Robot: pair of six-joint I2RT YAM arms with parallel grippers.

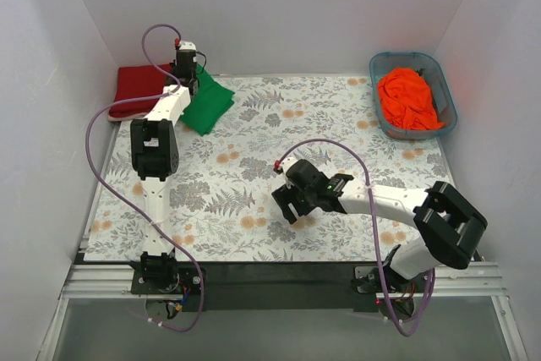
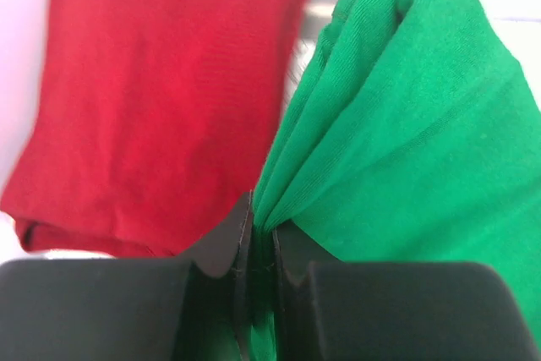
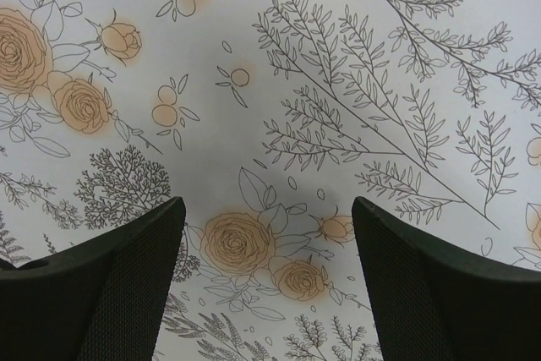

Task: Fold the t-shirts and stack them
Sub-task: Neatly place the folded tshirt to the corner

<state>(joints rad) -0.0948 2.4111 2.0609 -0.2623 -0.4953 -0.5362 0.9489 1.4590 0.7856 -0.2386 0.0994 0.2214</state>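
A folded dark red t-shirt (image 1: 139, 84) lies at the table's far left corner; it also shows in the left wrist view (image 2: 161, 99). A folded bright green t-shirt (image 1: 209, 104) lies just right of it, partly lifted. My left gripper (image 1: 188, 73) is shut on the green t-shirt's gathered edge (image 2: 406, 133), jaws pinched on the fabric (image 2: 262, 230). A crumpled bright orange t-shirt (image 1: 408, 99) fills the tub at the far right. My right gripper (image 1: 287, 202) is open and empty, low over the floral cloth (image 3: 270, 209) near the table's middle.
A blue-grey plastic tub (image 1: 443, 80) stands at the far right corner. A floral tablecloth (image 1: 279, 175) covers the table. White walls close in on the left, back and right. The black rail (image 1: 270, 272) with the arm bases runs along the near edge.
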